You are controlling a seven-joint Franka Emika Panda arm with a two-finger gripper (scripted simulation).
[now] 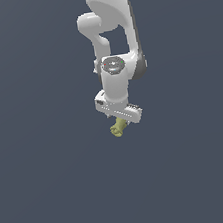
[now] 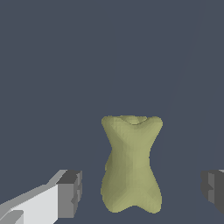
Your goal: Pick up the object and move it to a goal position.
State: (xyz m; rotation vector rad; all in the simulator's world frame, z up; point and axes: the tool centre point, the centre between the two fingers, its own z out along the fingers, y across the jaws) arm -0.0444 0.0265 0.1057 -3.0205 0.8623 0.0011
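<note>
The object [image 1: 118, 128] is a small lumpy yellow-olive item, waisted in the middle and knobbly at both ends. In the exterior view it shows just under the white gripper [image 1: 119, 120], partly covered by the hand. In the wrist view the object [image 2: 131, 164] lies between the two fingers, with a clear gap on each side. One grey fingertip [image 2: 70, 194] and the other [image 2: 213, 189] stand wide apart and touch nothing. The gripper [image 2: 141, 192] is open and empty.
The white arm [image 1: 111, 27] comes down from the top of the exterior view. A plain dark grey-blue surface [image 1: 53, 183] fills the rest of both views. No other object or goal marker shows.
</note>
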